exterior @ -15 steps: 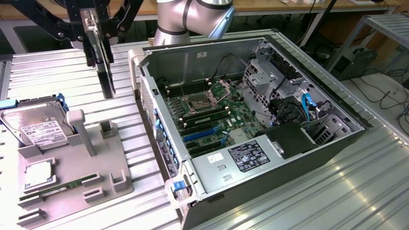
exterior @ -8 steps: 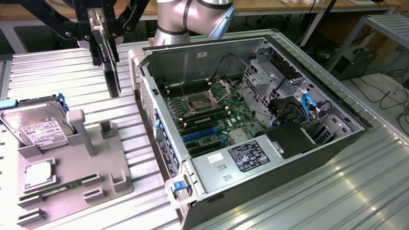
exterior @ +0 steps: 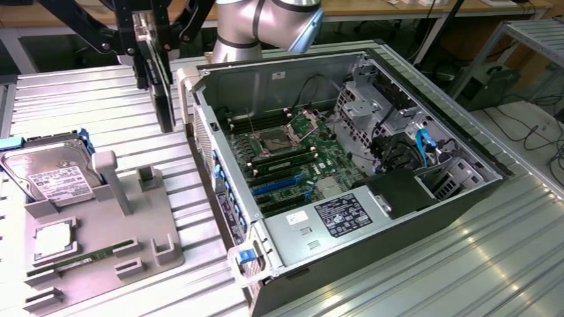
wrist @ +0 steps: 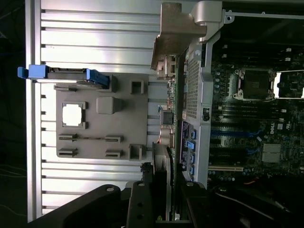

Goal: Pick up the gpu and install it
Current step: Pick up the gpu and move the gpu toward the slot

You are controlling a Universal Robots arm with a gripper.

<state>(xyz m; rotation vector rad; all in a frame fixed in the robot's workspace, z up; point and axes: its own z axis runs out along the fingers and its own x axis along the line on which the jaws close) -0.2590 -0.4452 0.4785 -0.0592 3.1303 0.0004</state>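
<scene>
The jaws stand partly closed and clamp the gpu by its thin faces. The card hangs upright in the air, off the desk. In the exterior view it sits at about ten o'clock from the middle of the open computer case, just beside the case's outer wall and not yet over the opening.

The closest hazard is that wall. The card's lower end hangs below the level of the rim, so a sideways move without lift would likely knock it against the metal edge. In the wrist view the pale bracket juts out at the card's far end, close to the case corner, and it could snag there.

The grip looks narrow against a long card, so any knock may swing the gpu in the jaws and spoil its line to the blue slots, at about seven o'clock from the bare processor socket. A tilted card would probably jam at the slot mouth or scrape the board. Loose cables at three o'clock of the board could also catch.
</scene>
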